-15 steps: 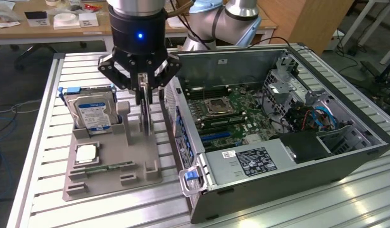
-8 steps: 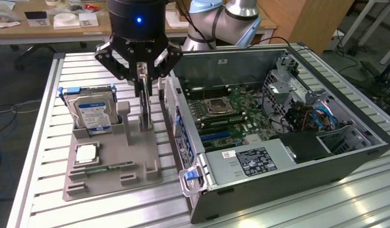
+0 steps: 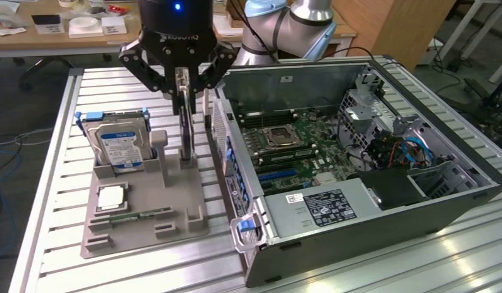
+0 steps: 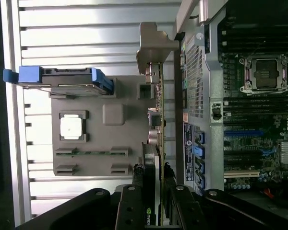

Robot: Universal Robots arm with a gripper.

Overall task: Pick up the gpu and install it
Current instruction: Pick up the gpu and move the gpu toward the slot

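The gpu [image 3: 185, 131] hangs on edge, a thin dark card running down from my gripper [image 3: 184, 91] toward the grey holder tray [image 3: 141, 229]. The gripper's black fingers [image 3: 157, 76] press on both faces of the card's top edge. In the wrist view the gpu [image 4: 157, 110] runs away from the gripper [image 4: 153, 196], with its silver bracket [image 4: 153, 45] at the far end and green board along one side. I cannot tell whether its lower edge still sits in the tray's slot. The open computer case [image 3: 446, 195] lies just to the exterior view's right of the card.
On the tray stand a silver hard drive with a blue-white label [image 3: 118, 143], a square processor chip [image 3: 111, 196] and a narrow green memory stick [image 3: 141, 215]. Inside the case the motherboard [image 3: 296, 143] shows a processor socket and blue expansion slots [image 3: 275, 176]. The case wall [image 3: 226, 146] stands close beside the card.
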